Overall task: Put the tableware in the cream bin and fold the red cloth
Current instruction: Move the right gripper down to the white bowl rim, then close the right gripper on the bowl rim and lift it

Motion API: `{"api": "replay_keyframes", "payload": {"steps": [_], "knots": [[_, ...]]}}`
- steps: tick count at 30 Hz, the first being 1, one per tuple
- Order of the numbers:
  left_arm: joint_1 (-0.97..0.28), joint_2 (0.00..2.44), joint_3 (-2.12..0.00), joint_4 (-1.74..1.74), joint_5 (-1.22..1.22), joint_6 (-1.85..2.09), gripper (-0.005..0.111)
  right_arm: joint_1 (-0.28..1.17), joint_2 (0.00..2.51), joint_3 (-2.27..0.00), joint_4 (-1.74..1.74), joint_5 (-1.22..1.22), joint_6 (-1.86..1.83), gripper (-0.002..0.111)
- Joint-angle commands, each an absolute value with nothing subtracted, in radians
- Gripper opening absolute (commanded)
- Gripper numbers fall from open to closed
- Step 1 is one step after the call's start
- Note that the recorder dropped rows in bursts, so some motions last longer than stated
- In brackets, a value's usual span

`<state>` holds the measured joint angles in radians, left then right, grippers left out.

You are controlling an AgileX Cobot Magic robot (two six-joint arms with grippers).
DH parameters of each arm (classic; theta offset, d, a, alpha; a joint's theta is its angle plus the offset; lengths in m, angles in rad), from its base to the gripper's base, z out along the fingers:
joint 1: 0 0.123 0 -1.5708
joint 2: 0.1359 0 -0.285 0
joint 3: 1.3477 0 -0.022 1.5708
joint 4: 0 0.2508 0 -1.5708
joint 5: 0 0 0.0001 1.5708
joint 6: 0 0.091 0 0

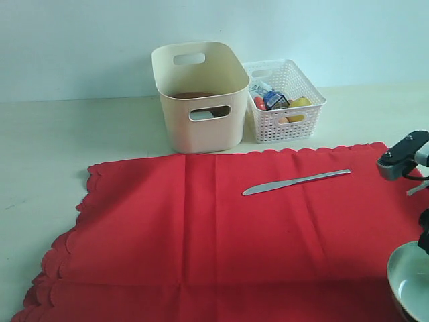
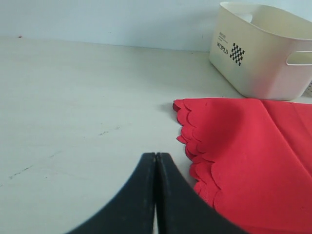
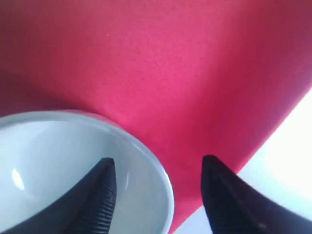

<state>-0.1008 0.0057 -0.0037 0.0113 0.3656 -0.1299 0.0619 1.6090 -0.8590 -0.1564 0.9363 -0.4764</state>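
My right hand (image 3: 158, 160) hangs half open astride the rim of the bowl (image 3: 48, 161) — left hand (image 2: 156, 156) clenched, empty.

"WORLD" beside a black checkered square (image 2: 237, 53) on the cream bin (image 2: 261, 73) wall

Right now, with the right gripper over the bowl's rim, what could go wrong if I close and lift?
1. The right gripper straddles one side of the bowl at its rim, jaws apart. A one-sided pinch may let the bowl tilt or slip.
2. The bowl rests on the red cloth near its edge. Dragging it could bunch the cloth and shift the knife.
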Motion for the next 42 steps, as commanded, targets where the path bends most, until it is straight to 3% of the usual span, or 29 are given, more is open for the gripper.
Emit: {"api": "replay_keyframes", "payload": {"steps": [1, 10, 11, 13, 14, 15, 35, 42], "knots": [[-0.102, 0.000, 0.000, 0.013, 0.358, -0.132, 0.000, 0.056, 1.607, -0.855, -0.113, 0.940, -0.659, 0.051], [-0.102, 0.000, 0.000, 0.013, 0.358, -0.132, 0.000, 0.056, 1.710, -0.855, -0.043, 0.869, -0.829, 0.051], [-0.102, 0.000, 0.000, 0.013, 0.358, -0.132, 0.000, 0.056, 1.718, -0.855, -0.043, 0.866, -0.831, 0.046], [-0.102, 0.000, 0.000, 0.013, 0.358, -0.132, 0.000, 0.057, 1.724, -0.855, -0.043, 0.866, -0.835, 0.024], [-0.102, 0.000, 0.000, 0.013, 0.358, -0.132, 0.000, 0.057, 1.724, -0.855, -0.043, 0.864, -0.835, 0.007], [-0.102, 0.000, 0.000, 0.013, 0.358, -0.132, 0.000, 0.057, 1.722, -0.855, -0.043, 0.860, -0.835, 0.000], [-0.102, 0.000, 0.000, 0.013, 0.358, -0.132, 0.000, 0.057, 1.448, -0.855, 0.483, 0.598, -0.800, 0.000], [-0.102, 0.000, 0.000, 0.013, 0.358, -0.132, 0.000, 0.057, 1.476, -0.927, 0.650, 0.642, -0.821, 0.000]]}}
